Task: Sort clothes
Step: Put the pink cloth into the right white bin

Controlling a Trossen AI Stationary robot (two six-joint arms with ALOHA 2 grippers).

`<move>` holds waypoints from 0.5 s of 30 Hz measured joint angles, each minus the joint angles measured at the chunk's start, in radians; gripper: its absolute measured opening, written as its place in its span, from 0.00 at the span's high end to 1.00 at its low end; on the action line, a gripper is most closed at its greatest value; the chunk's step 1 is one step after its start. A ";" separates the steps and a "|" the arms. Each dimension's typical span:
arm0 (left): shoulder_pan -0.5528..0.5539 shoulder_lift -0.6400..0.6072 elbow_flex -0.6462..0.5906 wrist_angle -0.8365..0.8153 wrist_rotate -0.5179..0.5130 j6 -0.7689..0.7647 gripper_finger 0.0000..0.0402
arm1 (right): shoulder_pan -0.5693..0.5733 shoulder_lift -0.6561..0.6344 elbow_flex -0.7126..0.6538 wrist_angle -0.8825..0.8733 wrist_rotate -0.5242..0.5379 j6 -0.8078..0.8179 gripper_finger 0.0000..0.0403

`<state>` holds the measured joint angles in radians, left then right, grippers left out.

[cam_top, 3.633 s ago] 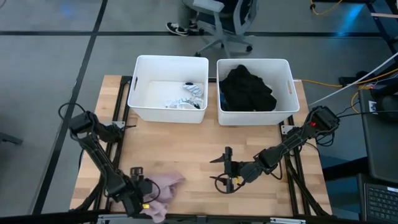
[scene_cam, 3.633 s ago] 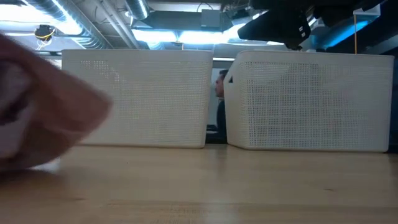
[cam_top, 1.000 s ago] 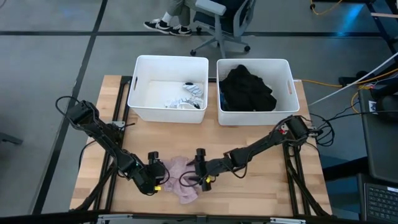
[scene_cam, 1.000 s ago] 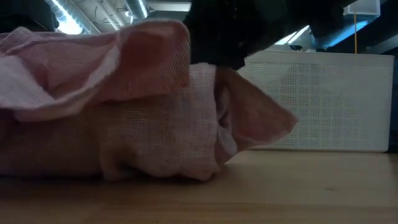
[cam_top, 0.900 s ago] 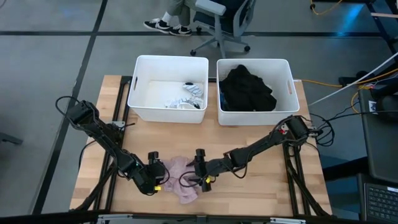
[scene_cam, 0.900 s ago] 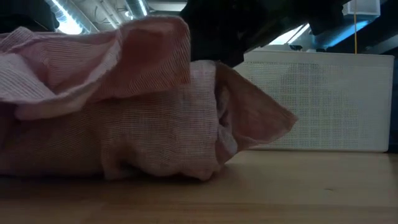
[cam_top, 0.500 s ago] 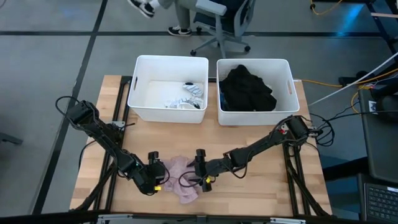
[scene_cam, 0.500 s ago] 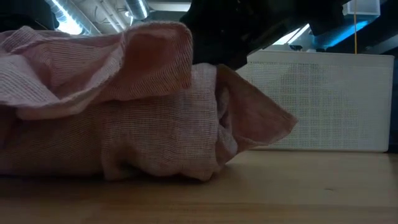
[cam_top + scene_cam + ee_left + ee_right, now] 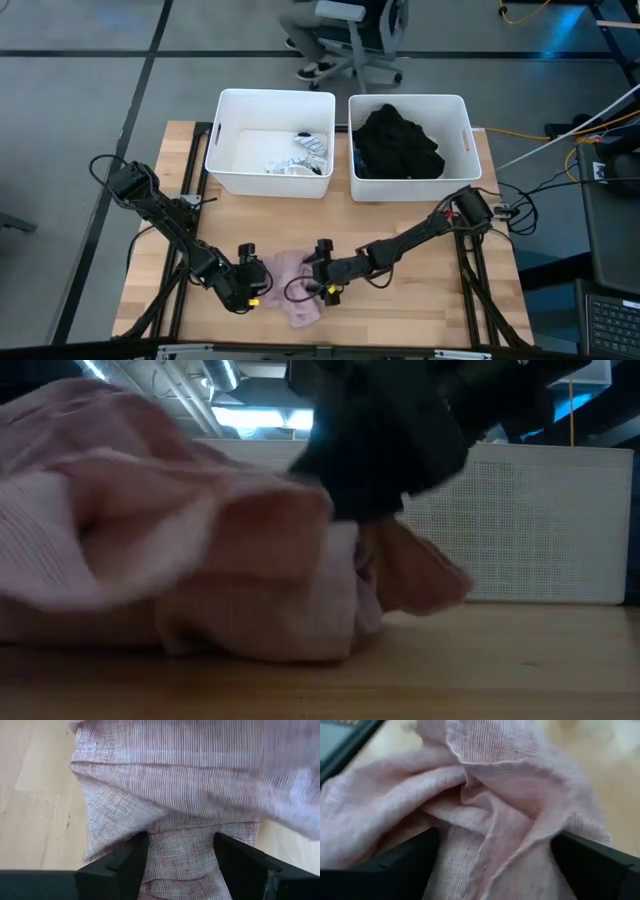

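A crumpled pink garment (image 9: 297, 287) lies on the wooden table near its front edge, and also shows in the low view (image 9: 200, 580). My left gripper (image 9: 262, 287) is at the garment's left side, part open with cloth between its fingers. My right gripper (image 9: 312, 283) is at the garment's right side. It is open, with folds of the cloth between its wide-apart fingers (image 9: 495, 865). Black clothes (image 9: 398, 142) fill the right tub. A white striped piece (image 9: 300, 158) lies in the left tub. My left gripper stands part open over the pink garment's left part (image 9: 182, 845), with several layers between its two fingers. It comes low from the table's left side. The garment rests on the table. My right gripper's open fingers (image 9: 415, 857) stand on either side of crumpled folds (image 9: 490, 820) at the garment's right part. They come low from the table's right. The cloth lies against both fingers and is not pinched.
Two white tubs stand side by side at the table's far edge, the left one (image 9: 225, 140) and the right one (image 9: 470, 130). Bare wood lies between them and the garment. An office chair (image 9: 350, 30) and a person's foot show beyond the table.
My right gripper has gone a little toward the table's left, deeper into the pink garment. The garment's upper folds have shifted and bunched up. Its underside has stayed on the table.
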<state>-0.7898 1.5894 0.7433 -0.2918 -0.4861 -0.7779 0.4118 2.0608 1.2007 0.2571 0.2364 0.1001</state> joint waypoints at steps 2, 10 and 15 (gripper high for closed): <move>0.001 0.000 0.000 0.003 -0.001 0.000 0.45 | 0.000 0.010 0.000 -0.024 0.001 0.000 0.07; 0.002 0.000 0.000 0.013 -0.016 0.008 0.45 | 0.001 0.028 0.001 -0.032 -0.005 0.048 0.11; 0.005 0.000 0.000 0.018 -0.023 0.008 0.45 | 0.000 0.041 0.002 -0.045 -0.010 0.063 0.11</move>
<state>-0.7853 1.5894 0.7429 -0.2737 -0.5091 -0.7700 0.4118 2.1016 1.2029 0.2116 0.2265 0.1628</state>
